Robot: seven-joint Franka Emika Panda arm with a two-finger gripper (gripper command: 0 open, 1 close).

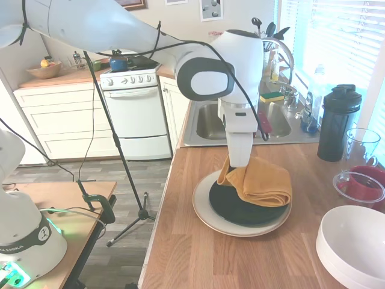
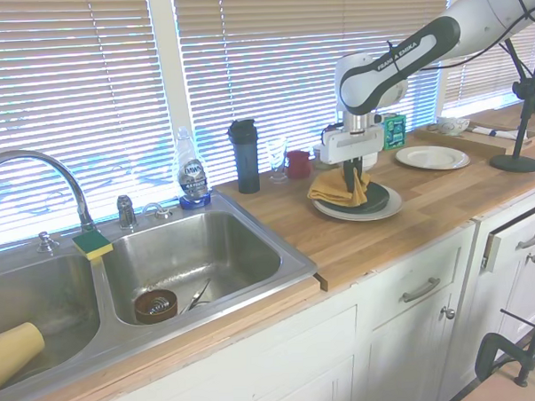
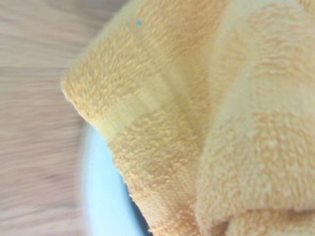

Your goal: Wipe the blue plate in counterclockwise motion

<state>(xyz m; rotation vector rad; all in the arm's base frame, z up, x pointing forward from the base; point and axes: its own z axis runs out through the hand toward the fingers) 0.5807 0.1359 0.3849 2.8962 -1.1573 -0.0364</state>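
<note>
Your gripper (image 1: 236,166) is pointing straight down and is grasping one gathered corner of the mustard-yellow towel (image 1: 262,183), which is bunching up around the fingers, so the cloth is hiding how far they are parted; you can only judge that they are clenched on the fabric. The blue plate (image 1: 240,209) is lying directly beneath the gripper, and that is the relation your coming sweep is turning on: the gripper is sitting over about the plate's middle, so the dark surface is spreading away from the gripper on all sides. The plate is round, so there is no long axis to line up with. The rest of the towel is draping off to one side of the gripper, covering that part of the plate and hanging a little past its edge. The plate is resting on a larger cream plate (image 1: 207,218), whose rim is showing all around it. Farther from the gripper, white bowls (image 1: 352,247), a red cup (image 1: 361,186) and a black shaker bottle (image 1: 337,123) are standing toward the window.
</note>
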